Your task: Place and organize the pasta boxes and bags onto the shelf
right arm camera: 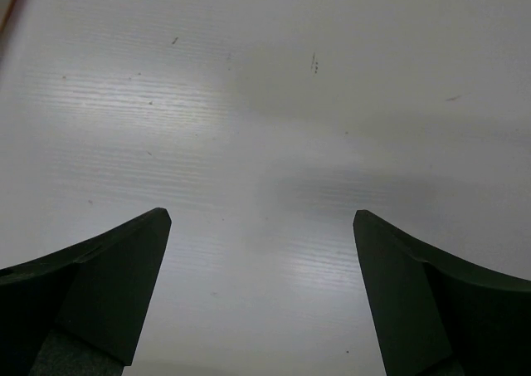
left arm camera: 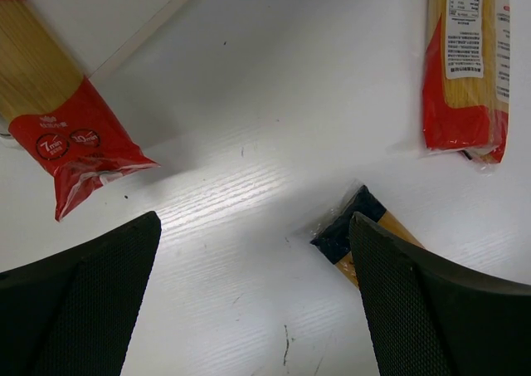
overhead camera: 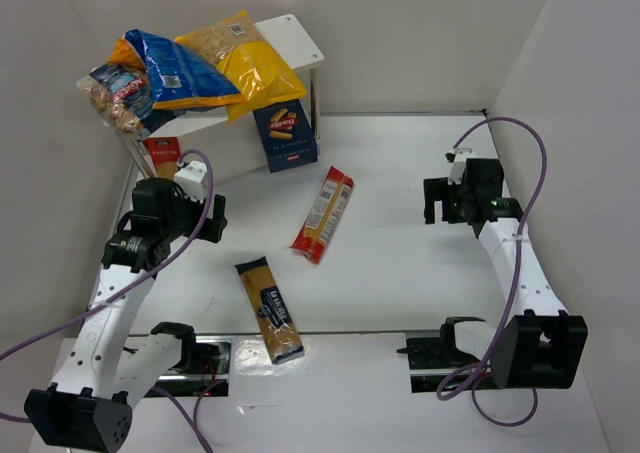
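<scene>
The white shelf (overhead camera: 298, 35) stands at the back left. Yellow (overhead camera: 250, 61), blue (overhead camera: 175, 71) and clear (overhead camera: 118, 95) pasta bags lie piled on its top board. A dark blue pasta box (overhead camera: 285, 135) stands upright at its right leg. A red-edged spaghetti packet (overhead camera: 324, 214) lies mid-table, another (left arm camera: 58, 119) lies by the shelf base, and a clear packet with a dark label (overhead camera: 268, 309) lies near the front. My left gripper (left arm camera: 253, 251) is open and empty above the table, the dark-label packet's end (left arm camera: 348, 231) by its right finger. My right gripper (right arm camera: 261, 235) is open over bare table.
White walls close in the table on the left, back and right. The table's near edge carries the arm bases and a dark gap (overhead camera: 205, 358). A purple cable (overhead camera: 525, 163) loops beside the right arm.
</scene>
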